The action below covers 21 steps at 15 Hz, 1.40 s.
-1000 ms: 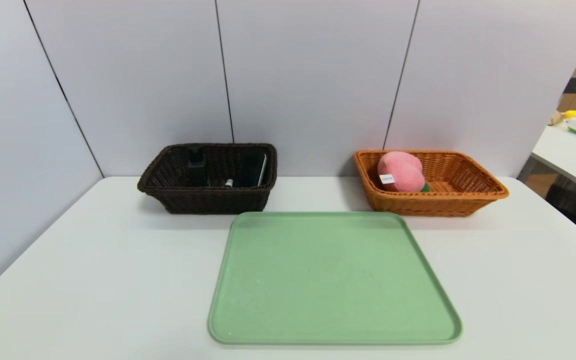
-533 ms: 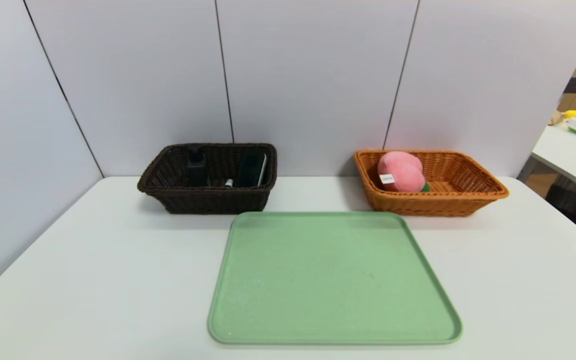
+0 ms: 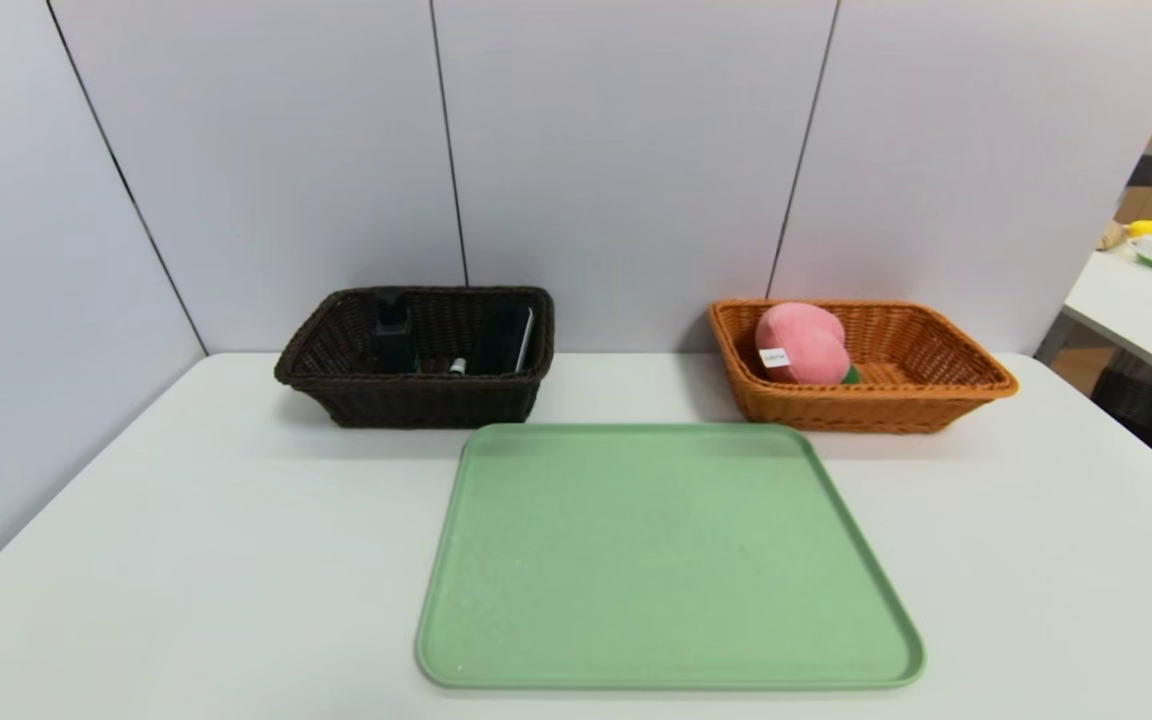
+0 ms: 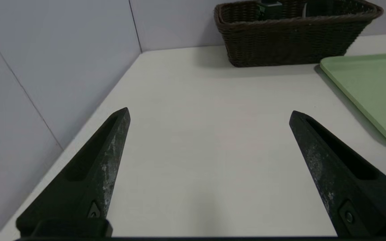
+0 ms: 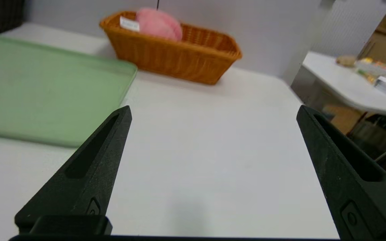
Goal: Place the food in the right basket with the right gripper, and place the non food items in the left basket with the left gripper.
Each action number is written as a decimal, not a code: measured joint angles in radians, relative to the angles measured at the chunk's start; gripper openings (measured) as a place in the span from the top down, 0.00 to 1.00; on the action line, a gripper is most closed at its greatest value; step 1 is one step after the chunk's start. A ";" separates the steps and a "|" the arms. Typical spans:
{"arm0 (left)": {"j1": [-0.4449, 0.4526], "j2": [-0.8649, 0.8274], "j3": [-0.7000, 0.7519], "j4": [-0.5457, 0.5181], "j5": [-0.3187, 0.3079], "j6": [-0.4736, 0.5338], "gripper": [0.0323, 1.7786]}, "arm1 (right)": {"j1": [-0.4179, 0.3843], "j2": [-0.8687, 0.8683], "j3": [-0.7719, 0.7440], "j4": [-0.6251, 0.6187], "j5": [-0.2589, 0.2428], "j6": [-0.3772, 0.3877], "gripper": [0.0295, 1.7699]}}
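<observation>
Left gripper [image 4: 209,113] and right gripper [image 5: 214,110]: jaws spread, empty, near table edge | plush peach [image 3: 802,343] in orange basket [image 3: 936,400], right | pump bottle [image 3: 393,332] in dark basket [image 3: 416,405], left | green tray [image 3: 666,560] bare: sorting judged complete.

Ahead of my left gripper [image 4: 209,113], bare white table [image 4: 193,160] runs unobstructed to the dark brown basket [image 4: 290,43]; a wall panel [image 4: 45,60] crowds its outer side. Ahead of my right gripper [image 5: 213,112], open table reaches the orange basket [image 5: 176,60] (green tray [image 5: 39,90] lies inward, low).
</observation>
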 joint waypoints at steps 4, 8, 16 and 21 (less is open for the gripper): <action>0.000 0.000 0.002 0.110 -0.045 -0.041 0.05 | 0.000 0.000 0.001 0.104 0.040 0.075 0.04; 0.000 0.000 0.002 0.111 -0.045 -0.043 0.05 | 0.000 0.000 0.001 0.104 0.031 0.172 0.04; 0.000 0.000 0.002 0.111 -0.046 -0.043 0.05 | 0.000 0.000 0.001 0.104 0.011 0.195 0.04; 0.000 0.000 0.002 0.110 -0.046 -0.043 0.05 | 0.000 0.000 0.001 0.104 0.005 0.217 0.04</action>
